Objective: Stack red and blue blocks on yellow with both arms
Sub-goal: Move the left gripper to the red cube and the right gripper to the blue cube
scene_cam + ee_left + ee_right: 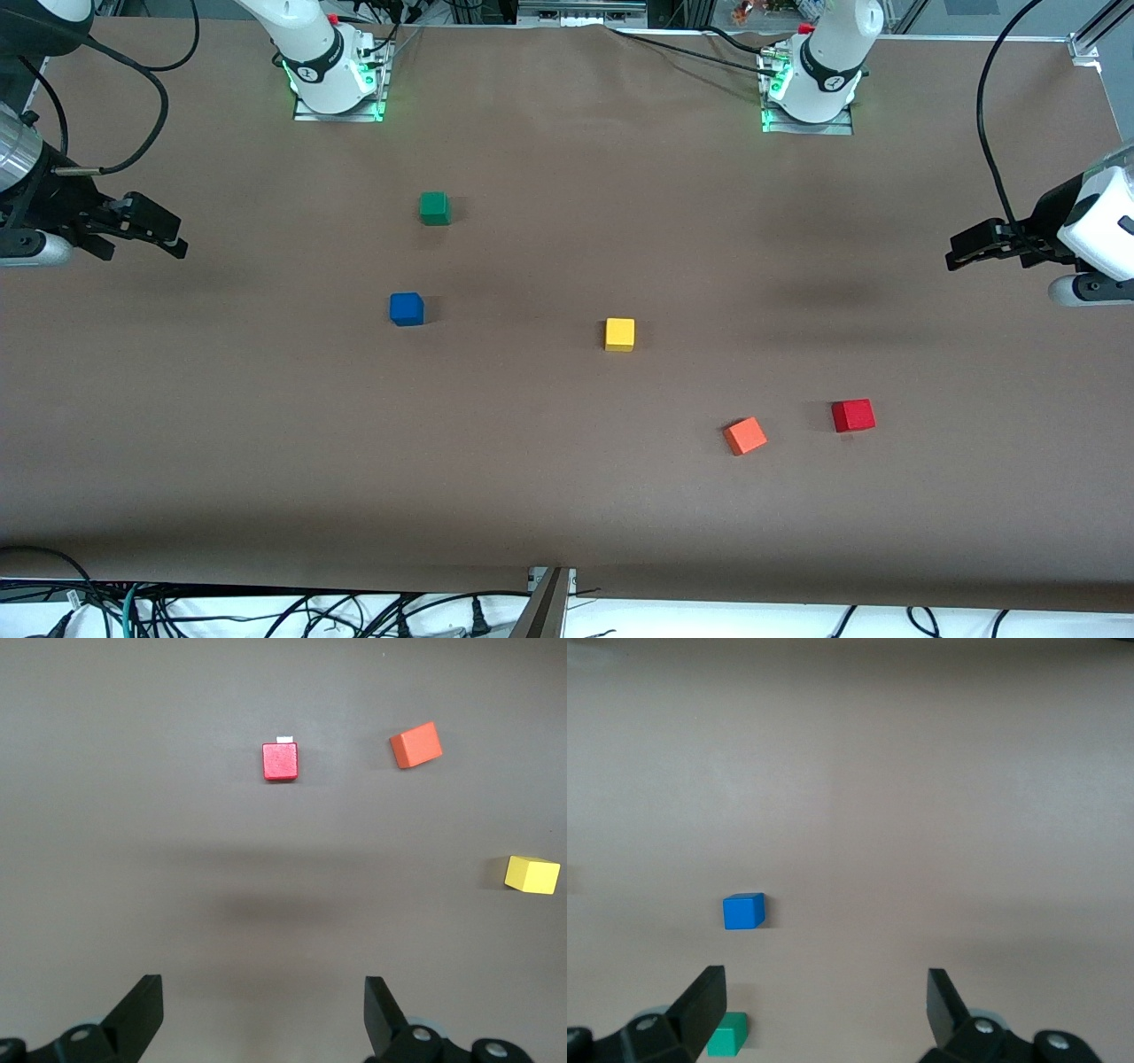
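Black left tool (955,254) and right tool (173,237), both wide open, empty, above bare table ends.

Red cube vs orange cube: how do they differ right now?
Colour: the red cube is deep red, the orange cube a lighter orange-red. Pose: the orange cube sits more turned on the table, the red cube only slightly. Place: the red cube lies toward the left arm's end; the orange cube is beside it, slightly nearer the front camera and closer to the yellow cube. Shared: same size, both lying free, untouched by either gripper.
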